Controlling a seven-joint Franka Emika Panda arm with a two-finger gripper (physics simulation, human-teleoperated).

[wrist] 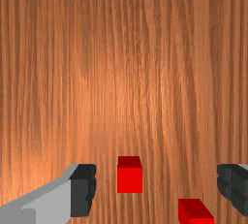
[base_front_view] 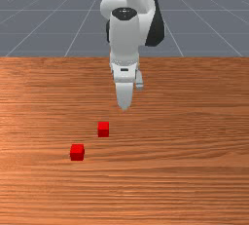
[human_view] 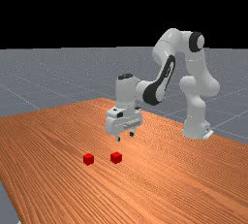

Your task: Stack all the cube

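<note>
Open and empty, the gripper (human_view: 125, 136) hangs above the table in the far view; in the wrist view the gripper (wrist: 156, 189) has its fingertips wide apart. A first red cube (base_front_view: 103, 129) (human_view: 116, 158) (wrist: 130, 174) lies on the wood, below the fingers and toward the front view's left. The second red cube (base_front_view: 77, 152) (human_view: 88, 159) (wrist: 196, 212) is also on the wood, farther from the arm's base and farther to the front view's left. The two cubes stand apart from each other, and neither touches the gripper.
The orange-brown table (base_front_view: 185, 170) extends around both cubes. Its rear edge runs beneath the arm in the front view. The arm's base (human_view: 196, 126) stands at the far view's right.
</note>
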